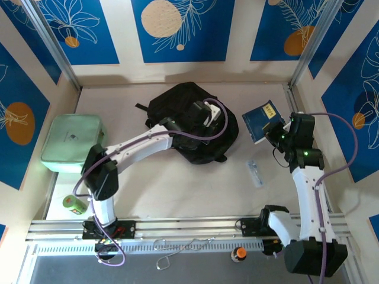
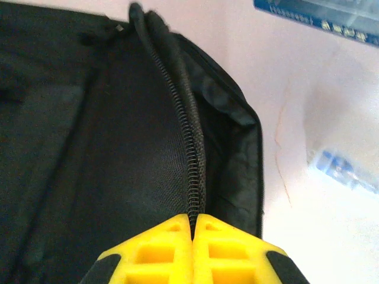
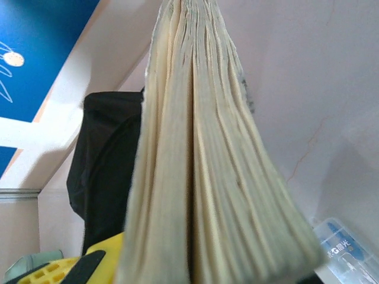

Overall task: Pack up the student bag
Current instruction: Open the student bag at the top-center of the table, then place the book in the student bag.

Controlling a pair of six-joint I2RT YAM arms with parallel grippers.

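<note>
The student bag [image 1: 177, 97] is big and black. It lies near the middle of the counter [image 1: 195, 189], toward the back wall. The left hand [image 2: 192, 222] is on the bag. Its 2 yellow fingers [image 2: 163, 251] are pressed together. The bag's zip [image 2: 192, 165] runs right in between them, so they pinch the bag's edge there.

The right hand [image 1: 276, 132] is to the right of the bag and does not touch it. It is clamped on a blue book [image 1: 260, 118], which is near the bag's right side. The right wrist camera shows the book's cream pages from the edge, with the black bag behind them.

A clear pen box [image 1: 254, 173] lies on the counter, close to the right arm. A mint-green case [image 1: 74, 142] sits at the far left, well apart from the bag.
</note>
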